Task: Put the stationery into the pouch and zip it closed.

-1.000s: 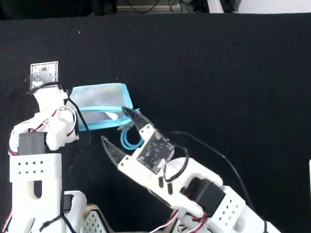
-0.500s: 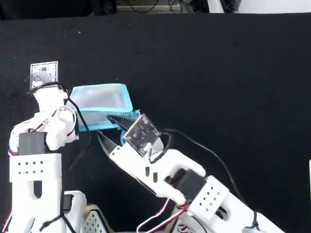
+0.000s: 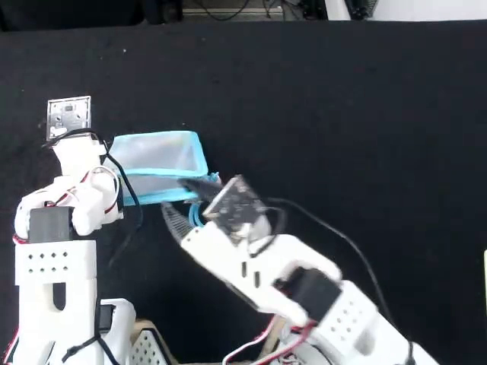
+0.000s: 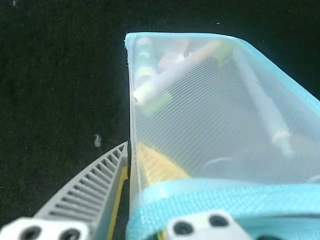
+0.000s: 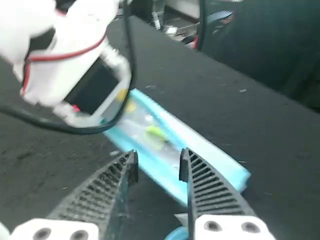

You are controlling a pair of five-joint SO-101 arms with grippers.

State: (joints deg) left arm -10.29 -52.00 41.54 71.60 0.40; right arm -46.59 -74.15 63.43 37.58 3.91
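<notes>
Teal mesh pouch [image 3: 156,156], sitting at the upper left of the high view on the black desk [image 3: 342,114], with the stationery [image 4: 165,75] already showing through its wall: pens, a white stick, green and yellow pieces. My left jaws are clenching the pouch's end, one ribbed jaw pressing against the mesh side and the other lying behind the teal band.

Over the last second my right arm [image 3: 259,258] has been shifting only slightly in the frame. My right jaws, released, have been narrowing from a wide spread and are now standing apart just at the pouch's lower right corner. Judging from this, loading is looking finished and I am lining up for the zip.

The blue loop [image 3: 196,217] beside that corner, plainly exposed a second ago, is now lying mostly under my right wrist. I am not making out the zip pull, so I cannot tell whether the zip is open or drawn shut. My left jaws' tips are both in view, one of them through the mesh.
</notes>
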